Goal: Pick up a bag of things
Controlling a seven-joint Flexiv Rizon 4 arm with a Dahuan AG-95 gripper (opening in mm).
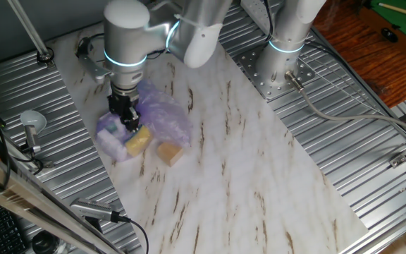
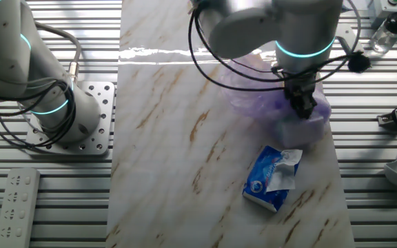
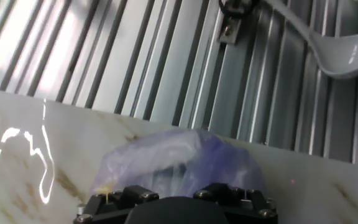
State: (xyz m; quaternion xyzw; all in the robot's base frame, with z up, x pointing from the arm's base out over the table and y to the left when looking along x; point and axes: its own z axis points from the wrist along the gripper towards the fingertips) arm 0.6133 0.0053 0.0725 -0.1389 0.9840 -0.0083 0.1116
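The bag of things (image 1: 164, 116) is a wrinkly pale-purple plastic bag lying on the marble board (image 1: 259, 169). A yellow block (image 1: 138, 141) shows through its near edge. My gripper (image 1: 129, 125) points straight down into the bag's left part, its fingers close together and sunk in the plastic. In the other fixed view the gripper (image 2: 307, 110) is pressed into the bag's (image 2: 253, 93) right end. The hand view shows the bag (image 3: 179, 162) right in front of the hand's black housing; the fingertips are hidden there.
A tan wooden cube (image 1: 169, 153) lies just right of the bag. A blue-and-white packet (image 2: 274, 178) lies near the board's front edge. A second arm's base (image 1: 280, 63) stands at the board's far side. A white ladle (image 3: 347, 53) rests on the ribbed metal table.
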